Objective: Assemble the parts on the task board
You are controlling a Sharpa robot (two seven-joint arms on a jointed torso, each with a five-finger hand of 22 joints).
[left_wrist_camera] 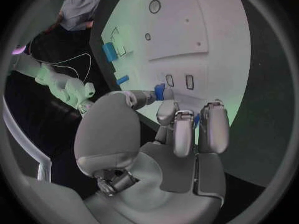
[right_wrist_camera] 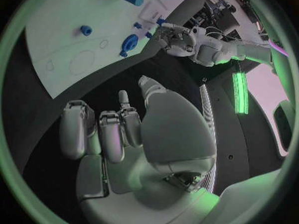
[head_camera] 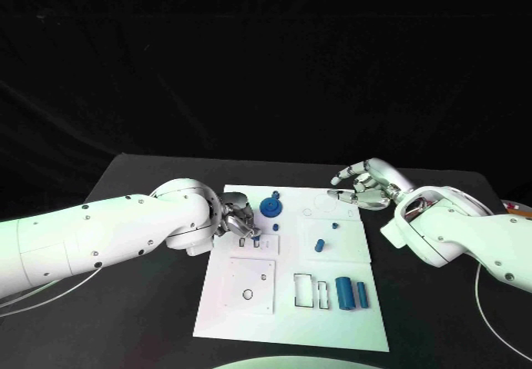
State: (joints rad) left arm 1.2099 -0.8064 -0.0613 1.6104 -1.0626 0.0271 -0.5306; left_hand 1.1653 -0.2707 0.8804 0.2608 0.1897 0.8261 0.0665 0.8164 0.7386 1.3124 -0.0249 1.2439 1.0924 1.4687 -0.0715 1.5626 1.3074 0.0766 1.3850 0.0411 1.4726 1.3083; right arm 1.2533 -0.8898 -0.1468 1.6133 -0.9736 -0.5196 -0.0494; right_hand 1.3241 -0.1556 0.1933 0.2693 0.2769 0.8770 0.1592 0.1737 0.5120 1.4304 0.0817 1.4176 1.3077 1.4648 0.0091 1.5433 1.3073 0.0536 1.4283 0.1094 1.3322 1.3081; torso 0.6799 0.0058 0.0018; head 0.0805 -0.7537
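Observation:
The white task board [head_camera: 333,323] lies in the middle of the black table. My left hand [head_camera: 236,215] is over the board's far-left part and pinches a small blue part [left_wrist_camera: 160,91] between thumb and finger. The part is just above two narrow slots [left_wrist_camera: 169,79]. A blue round gear-like part [head_camera: 271,207] lies right beside that hand, and a tiny blue part [head_camera: 276,227] lies close to it. My right hand [head_camera: 360,188] hovers at the board's far right corner, fingers apart and holding nothing. Its palm [right_wrist_camera: 168,129] faces the board.
On the board a short blue peg [head_camera: 319,246] and a small blue piece [head_camera: 334,226] lie mid-board. Two blue cylinders [head_camera: 353,294] lie side by side nearer me, next to rectangular cut-outs [head_camera: 303,289]. A raised square plate [head_camera: 251,284] has holes in it.

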